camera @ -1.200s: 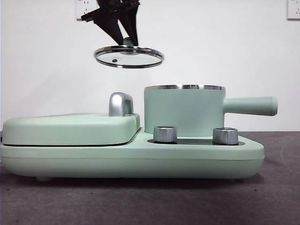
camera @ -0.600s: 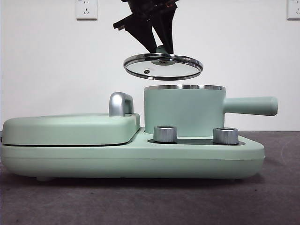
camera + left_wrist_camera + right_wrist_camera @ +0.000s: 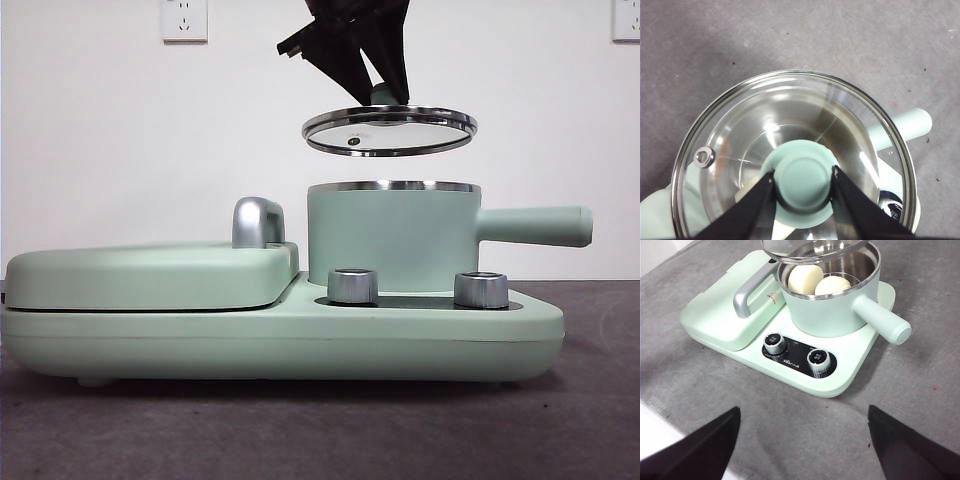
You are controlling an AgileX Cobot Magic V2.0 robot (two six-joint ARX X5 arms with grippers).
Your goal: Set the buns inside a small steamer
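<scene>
Two cream-white buns lie inside the small steamer (image 3: 830,310): a smooth bun (image 3: 805,279) and, beside it, a ridged bun (image 3: 832,285). In the front view the steamer (image 3: 390,240) hides them behind its wall. My left gripper (image 3: 375,85) is shut on the green knob (image 3: 804,182) of the glass lid (image 3: 390,130). It holds the lid level a short way above the steamer's steel rim. The lid (image 3: 790,115) covers most of the left wrist view. My right gripper (image 3: 803,410) hangs open and empty, high above the table in front of the appliance.
The steamer sits on a mint-green base (image 3: 280,345) with two steel dials (image 3: 352,285) (image 3: 481,289). A flat grill lid (image 3: 150,275) with a chrome handle (image 3: 258,222) fills the base's left half. The steamer's straight handle (image 3: 535,226) sticks out to the right.
My left gripper has carried the lid to the right, from above the chrome handle to a spot over the steamer.
</scene>
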